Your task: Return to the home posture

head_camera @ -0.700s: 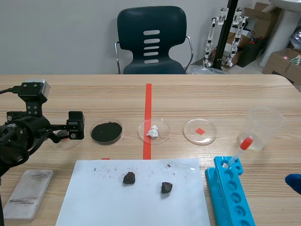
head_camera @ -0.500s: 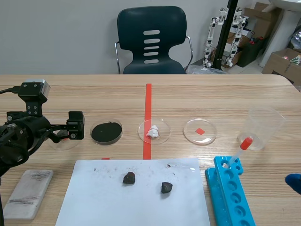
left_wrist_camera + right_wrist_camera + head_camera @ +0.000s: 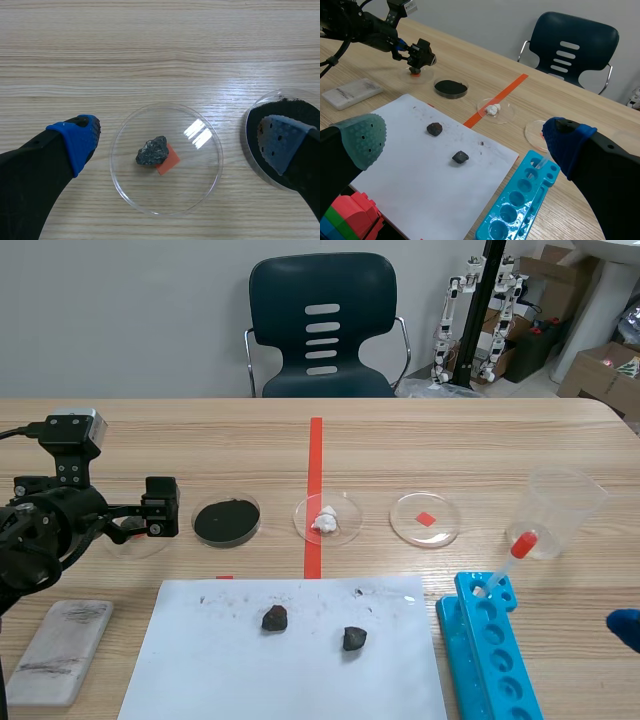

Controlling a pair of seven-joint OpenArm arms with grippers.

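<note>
"Two arms, and how much had either shifted over that last stretch?"

"None that I could find. The left gripper [image 3: 148, 518] sat at the same spot on the table's left side in all three scene views. The blue tip of the right gripper [image 3: 625, 628] showed at the same place by the right edge."

"What were the hands doing?"

"Both were spread wide with nothing in them. In its own wrist view the left gripper [image 3: 177, 142] hung over a clear dish [image 3: 142, 192], one finger to each side of it. A dark rock [image 3: 152, 151] lay loose in the dish, touched by neither pad. One finger stood over the neighbouring dish of black powder [image 3: 280, 107]. The right gripper [image 3: 465, 140] was held high over the near side of the table, with the white sheet [image 3: 420, 170] and the blue rack [image 3: 536, 199] well below it."

"So where did that leave the homing?"

"The rock looked delivered and let go, so I judged that nothing tied the left arm to the dish. But that arm was stretched out low over the table, which did not read as a rest pose to me. The stillness suggested the retreat had not begun, or had paused. The right arm, held back and high, seemed closer to home."
</note>
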